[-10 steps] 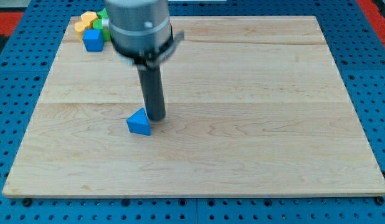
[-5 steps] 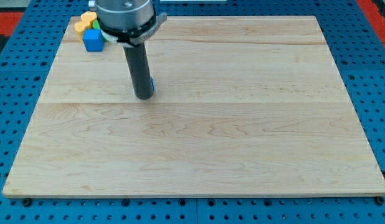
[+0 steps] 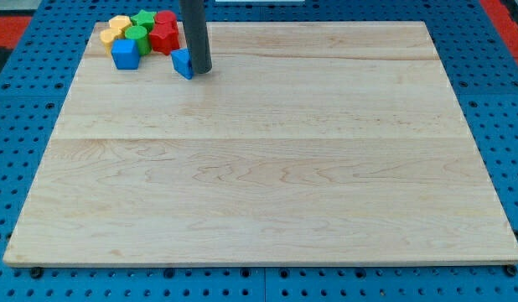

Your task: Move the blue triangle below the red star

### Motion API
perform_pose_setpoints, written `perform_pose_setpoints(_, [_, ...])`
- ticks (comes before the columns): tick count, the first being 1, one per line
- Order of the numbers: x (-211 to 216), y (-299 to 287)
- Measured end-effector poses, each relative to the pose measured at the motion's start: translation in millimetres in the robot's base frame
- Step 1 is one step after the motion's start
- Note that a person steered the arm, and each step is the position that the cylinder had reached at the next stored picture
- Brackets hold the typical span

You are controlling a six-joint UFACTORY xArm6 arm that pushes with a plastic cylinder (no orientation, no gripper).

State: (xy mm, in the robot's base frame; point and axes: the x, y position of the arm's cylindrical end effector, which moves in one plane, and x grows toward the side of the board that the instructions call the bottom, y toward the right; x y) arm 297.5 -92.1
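The blue triangle [image 3: 183, 63] lies near the view's top left, just below and right of the red star [image 3: 164, 37], with a narrow gap between them. My tip [image 3: 200, 70] rests on the board against the triangle's right side; the dark rod rises out of the view's top and hides part of the triangle.
A cluster sits at the wooden board's [image 3: 267, 143] top-left corner: a blue cube [image 3: 124, 54], yellow blocks [image 3: 116, 28], green blocks [image 3: 139, 32] and another red block [image 3: 166, 18]. The cluster is close to the board's top edge.
My tip pushed the blue triangle from the board's left middle up toward the view's top, to just below the red star. The arm's body has left the view.
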Motion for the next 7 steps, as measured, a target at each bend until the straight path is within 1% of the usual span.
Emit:
perform_pose_setpoints(1, [-13, 0])
perform_pose_setpoints(2, [-14, -5])
perform_pose_setpoints(4, [8, -11])
perform_pose_setpoints(5, [11, -27])
perform_pose_setpoints(6, [-5, -50])
perform_pose_setpoints(7, [-10, -63])
